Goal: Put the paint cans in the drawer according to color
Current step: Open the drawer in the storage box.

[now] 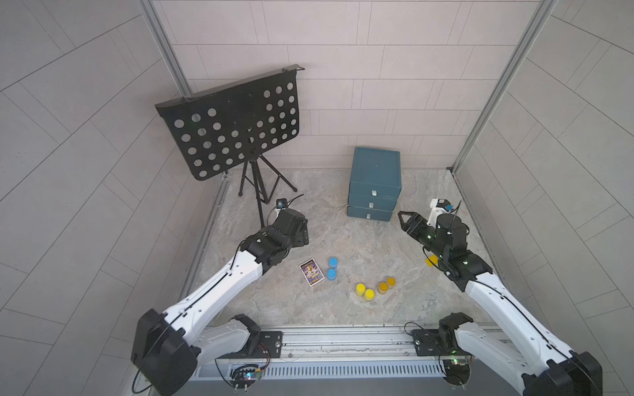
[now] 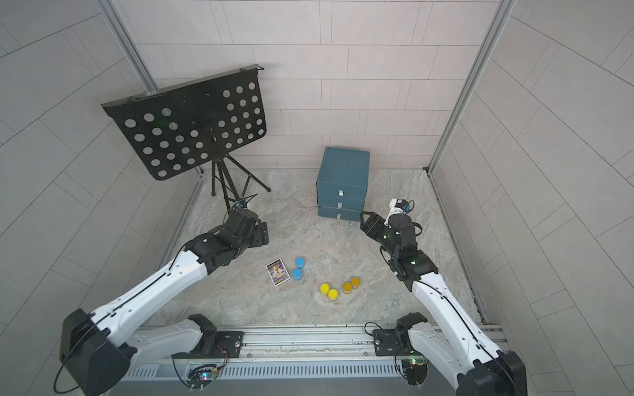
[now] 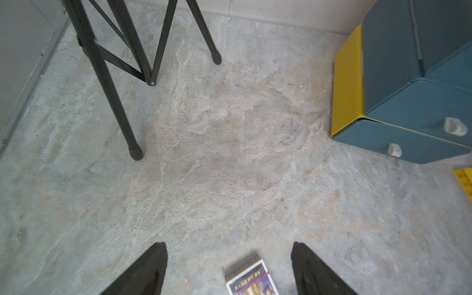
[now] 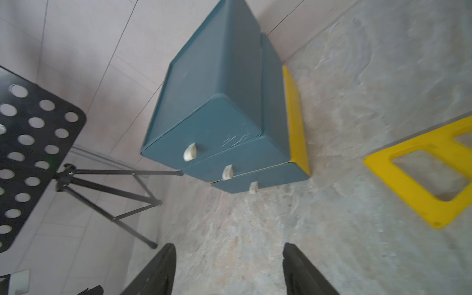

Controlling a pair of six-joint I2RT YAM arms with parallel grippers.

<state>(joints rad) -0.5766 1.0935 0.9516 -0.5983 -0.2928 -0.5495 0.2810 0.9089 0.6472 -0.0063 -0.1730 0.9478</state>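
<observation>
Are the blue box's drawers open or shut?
Shut: all three fronts of the teal three-drawer chest sit closed, and no inside shows.

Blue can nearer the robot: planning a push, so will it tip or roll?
The blue can stands upright, lid up, so it likely slides, not rolls. Small, so probably light. The other blue can stands close behind; a push may shift both.

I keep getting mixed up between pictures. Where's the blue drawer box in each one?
In a top view: drawer box at the back, right of middle.
In a top view: same spot.
Left wrist: cut off at the edge.
Right wrist: mid-picture.
Shared landmark: black stand.
</observation>
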